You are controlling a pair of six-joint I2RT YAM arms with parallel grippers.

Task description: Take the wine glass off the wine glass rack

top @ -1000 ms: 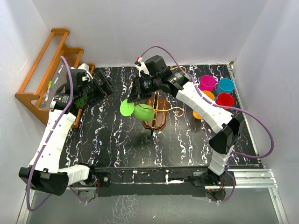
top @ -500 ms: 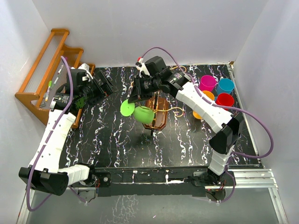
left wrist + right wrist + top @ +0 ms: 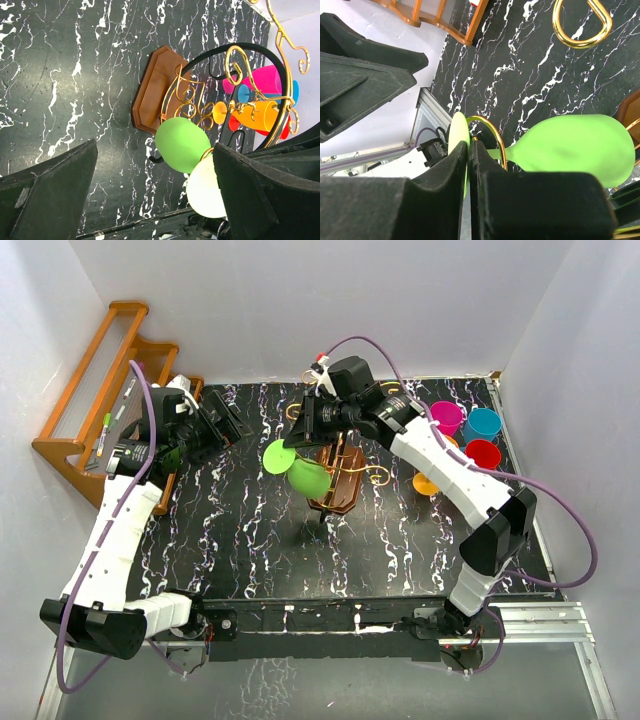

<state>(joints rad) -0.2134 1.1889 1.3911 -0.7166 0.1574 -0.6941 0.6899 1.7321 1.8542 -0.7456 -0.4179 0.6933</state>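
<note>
A green wine glass [image 3: 310,477] hangs sideways on the wine glass rack, a gold wire stand on a dark brown wooden base [image 3: 338,496]. My right gripper [image 3: 303,432] is shut on the rim of the glass's flat foot [image 3: 457,135]. A gold wire loop [image 3: 492,131] of the rack sits round the stem, between the foot and the bowl [image 3: 575,147]. My left gripper [image 3: 233,425] stands open at the back left, apart from the rack. In its view the bowl [image 3: 182,145] and the rack base [image 3: 152,95] lie ahead of its jaws.
An orange-brown slatted shelf [image 3: 95,405] stands against the left wall. Magenta [image 3: 445,418], blue [image 3: 482,424] and red [image 3: 482,454] cups and an orange one [image 3: 426,483] stand at the back right, under my right arm. White walls close off the table.
My right gripper has shifted a little to the right and back, and the glass's foot has gone with it. The left arm has not moved.
</note>
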